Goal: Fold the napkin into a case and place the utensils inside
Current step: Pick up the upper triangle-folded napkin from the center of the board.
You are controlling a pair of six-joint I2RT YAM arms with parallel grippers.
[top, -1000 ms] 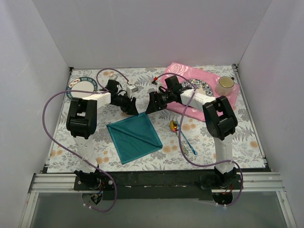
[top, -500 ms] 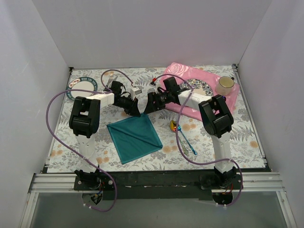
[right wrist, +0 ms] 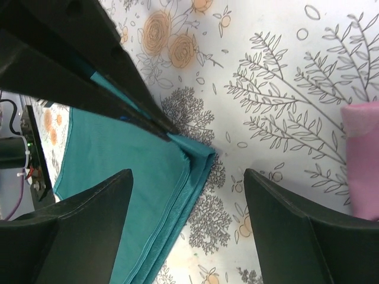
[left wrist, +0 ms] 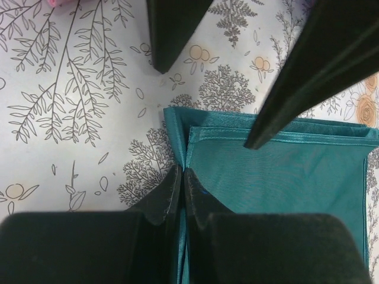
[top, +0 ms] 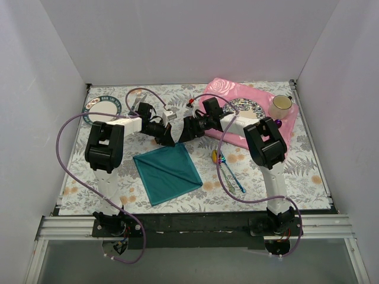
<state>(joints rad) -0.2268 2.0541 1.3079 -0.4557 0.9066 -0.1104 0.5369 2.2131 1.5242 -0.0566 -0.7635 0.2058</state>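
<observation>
- Teal napkin lies flat on the floral desk, centre-left. It is already doubled over, with stacked hems showing at its 12 o'clock corner.
- Left tool is pressed together, pinching the edge layers at that corner, likely to lift them for the next fold toward a case.
- Right tool is spread wide, straddling the same corner and gripping nothing. It is probably poised for a second hold.
- Utensils, an iridescent spoon and a blue-handled piece, lie at the napkin's 3 o'clock, apart from the cloth and not yet needed.
- Pink placemat sits at the desk's 1 o'clock, uninvolved.
</observation>
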